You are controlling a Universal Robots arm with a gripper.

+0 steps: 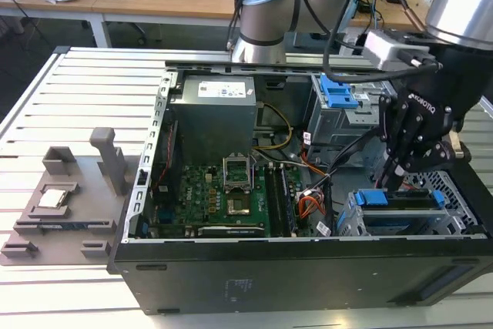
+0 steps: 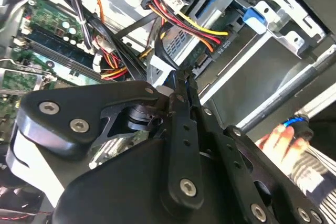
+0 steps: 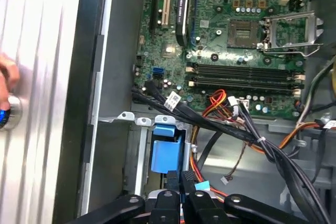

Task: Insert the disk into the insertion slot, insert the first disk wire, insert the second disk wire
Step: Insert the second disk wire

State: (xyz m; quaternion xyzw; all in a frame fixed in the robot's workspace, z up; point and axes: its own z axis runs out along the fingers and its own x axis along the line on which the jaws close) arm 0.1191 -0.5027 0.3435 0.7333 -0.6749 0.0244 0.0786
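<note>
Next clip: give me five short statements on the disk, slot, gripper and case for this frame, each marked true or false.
1. The disk in its blue carrier sits in the silver slot at the exterior view's right. True.
2. The gripper hovers over the grey tray outside the case. False: it is inside the case, just above the disk's end.
3. The CPU socket on the motherboard is empty. True.
4. The case's side panel is closed. False: the case lies open, its inside exposed.
5. Red, yellow and black wires run to a connector near the gripper in the second wrist view. True.
</note>
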